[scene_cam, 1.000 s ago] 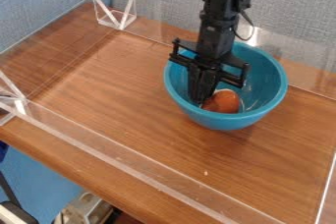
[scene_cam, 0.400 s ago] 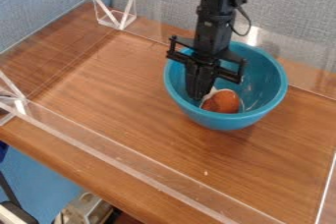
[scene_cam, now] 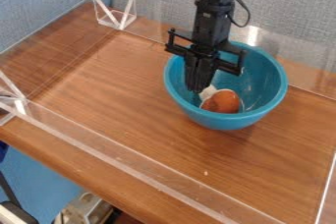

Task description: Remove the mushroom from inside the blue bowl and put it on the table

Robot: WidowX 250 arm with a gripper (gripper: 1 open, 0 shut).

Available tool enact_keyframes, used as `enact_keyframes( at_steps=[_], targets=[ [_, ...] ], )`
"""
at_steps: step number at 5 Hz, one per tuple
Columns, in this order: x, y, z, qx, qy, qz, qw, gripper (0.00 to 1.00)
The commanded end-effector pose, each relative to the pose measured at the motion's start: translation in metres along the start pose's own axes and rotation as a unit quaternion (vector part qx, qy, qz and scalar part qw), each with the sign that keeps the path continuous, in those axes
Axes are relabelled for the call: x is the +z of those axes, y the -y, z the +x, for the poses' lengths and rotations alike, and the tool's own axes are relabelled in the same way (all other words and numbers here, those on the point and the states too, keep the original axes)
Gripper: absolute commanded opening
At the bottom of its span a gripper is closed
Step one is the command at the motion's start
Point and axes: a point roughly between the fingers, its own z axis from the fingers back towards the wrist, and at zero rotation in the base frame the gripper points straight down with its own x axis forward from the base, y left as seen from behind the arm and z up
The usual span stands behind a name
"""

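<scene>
Pincer, camera view: the black fingers stand together with no gap visible between them, and their tip is low inside the blue bowl, over the near-left part of its hollow. The tip sits right at the cream stem of the mushroom; whether the stem is pinched or only touched cannot be told from this angle.

The arm comes down from the top edge of the picture as a slim black column, nearly upright and leaning slightly. A short black cross-piece spans the hand just above the bowl's rim, tilted a little, its right end lower.

The mushroom lies in the bottom of the bowl, its reddish-brown cap to the right of the fingers and its stem turned toward them.

The bowl rests on the wood-grain counter, toward the far right part of it. Low clear acrylic walls edge the counter, and the bowl stands near the far wall.
</scene>
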Motion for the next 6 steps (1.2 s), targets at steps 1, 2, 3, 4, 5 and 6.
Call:
enact_keyframes(
  at_steps=[1,2,3,4,5,6],
  targets=[
    [0.038,-0.005,0.001,0.009,0.055,-0.006,0.9984,0.0],
    [0.044,-0.006,-0.001,0.013,0.054,-0.01,0.9984,0.0],
    [0.059,-0.018,-0.003,0.027,0.066,-0.013,0.9974,0.0],
    [0.07,-0.047,-0.003,0.057,0.072,-0.016,0.9957,0.0],
    [0.069,-0.083,0.004,0.087,0.068,-0.011,0.9938,0.0],
    [0.06,-0.071,0.021,0.079,0.063,-0.015,0.9947,0.0]
  ],
)
